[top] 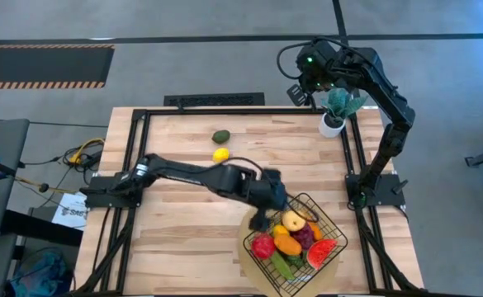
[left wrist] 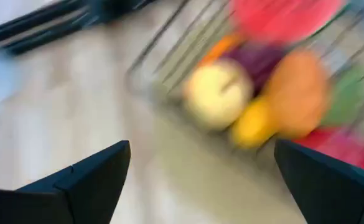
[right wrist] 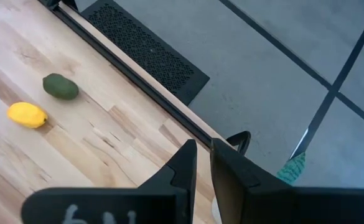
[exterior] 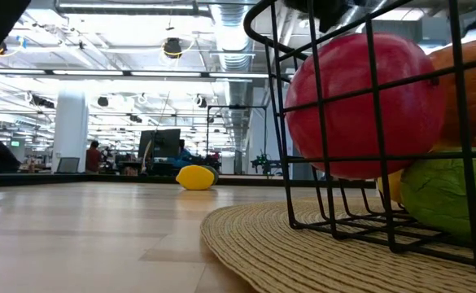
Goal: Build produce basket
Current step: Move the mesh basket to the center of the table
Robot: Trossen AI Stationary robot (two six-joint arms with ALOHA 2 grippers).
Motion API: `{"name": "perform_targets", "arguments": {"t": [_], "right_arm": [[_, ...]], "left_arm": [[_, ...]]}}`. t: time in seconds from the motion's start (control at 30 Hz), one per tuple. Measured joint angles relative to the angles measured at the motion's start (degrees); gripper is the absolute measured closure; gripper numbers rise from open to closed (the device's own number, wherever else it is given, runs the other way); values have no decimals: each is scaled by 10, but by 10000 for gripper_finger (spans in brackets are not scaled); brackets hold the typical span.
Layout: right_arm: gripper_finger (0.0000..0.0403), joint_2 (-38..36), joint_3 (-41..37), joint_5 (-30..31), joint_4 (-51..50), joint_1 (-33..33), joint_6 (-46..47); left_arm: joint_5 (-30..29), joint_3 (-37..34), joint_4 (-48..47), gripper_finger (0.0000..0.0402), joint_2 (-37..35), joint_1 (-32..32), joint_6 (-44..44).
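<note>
**Two pieces left on the boards, the left arm nearer**

Two pieces of produce lie loose on the table (top: 183, 247), both toward twelve o'clock and left of centre in the high view: a lemon (top: 221, 154) and, just beyond it, a dark green avocado (top: 220, 136). They sit close together but apart, each with its long axis roughly across the table.

Moving right, the left gripper (top: 260, 219) hangs at the basket (top: 324, 221) rim, on the basket's ten o'clock side. Its wrist view shows the two fingers (left wrist: 82, 180) spread wide with nothing between them, so it is empty. From that gripper the lemon lies toward about eleven o'clock, with bare boards between; the avocado is one step farther on the same line. In my judgement the left arm is the nearer one for either piece, and its own forearm, stretched across the table from nine o'clock, is the only thing near the path.

The basket stands on a round woven mat (exterior: 254, 236) at about five o'clock on the table, already piled: a red apple (top: 263, 245), an orange (top: 287, 242), a pale pear (top: 293, 219), a watermelon slice (top: 321, 252) and green pieces beneath.

Farthest right, the right gripper (right wrist: 203, 163) waits above the far right corner, at about one o'clock, beside a potted plant (top: 335, 107). Its fingers are nearly together and hold nothing. It looks down on the same lemon and avocado, but from well apart.
</note>
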Motion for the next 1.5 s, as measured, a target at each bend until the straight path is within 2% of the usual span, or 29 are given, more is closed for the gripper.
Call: {"name": "perform_targets", "arguments": {"t": [0.07, 0.17, 0.3, 0.37, 0.47, 0.57, 0.73, 0.8, 0.9, 1.07, 1.2, 1.33, 1.5], "right_arm": [[337, 0, 0, 0, 0, 2, 0], [338, -1, 0, 0, 0, 9, -8], [350, -11, 0, 0, 0, 17, -13], [366, -22, 0, 0, 0, 18, -13], [394, -46, 0, -23, 0, 24, 9], [392, -75, 0, -48, 0, 48, 59], [399, -124, 0, -45, 0, 148, 163], [399, -132, 0, -39, 0, 209, 218], [400, -127, 0, 6, 0, 314, 292], [401, -87, -43, 85, 1, 472, 440], [401, -41, -110, 89, 0, 567, 620], [402, 13, -159, 46, -1, 654, 879], [402, 86, -145, -21, 8, 754, 1160]], "left_arm": [[-66, 39, -85, 18, -3, 1, 4], [-154, 5, -164, 18, -48, -1, -2], [-246, -4, -321, 18, -93, -1, -90], [-285, -18, -320, 18, -115, -1, -125], [-304, -61, -329, 18, -176, -6, -130], [-350, -125, -326, 18, -249, -9, -165], [-369, -243, -327, 18, -388, -6, -245], [-377, -290, -325, 18, -444, -6, -286], [-383, -357, -324, 17, -522, -6, -332], [-412, -450, -326, 17, -637, -6, -387], [-434, -502, -321, 17, -703, -6, -401], [-439, -525, -314, 17, -741, -6, -384], [-439, -530, -313, 17, -754, -6, -350]]}}
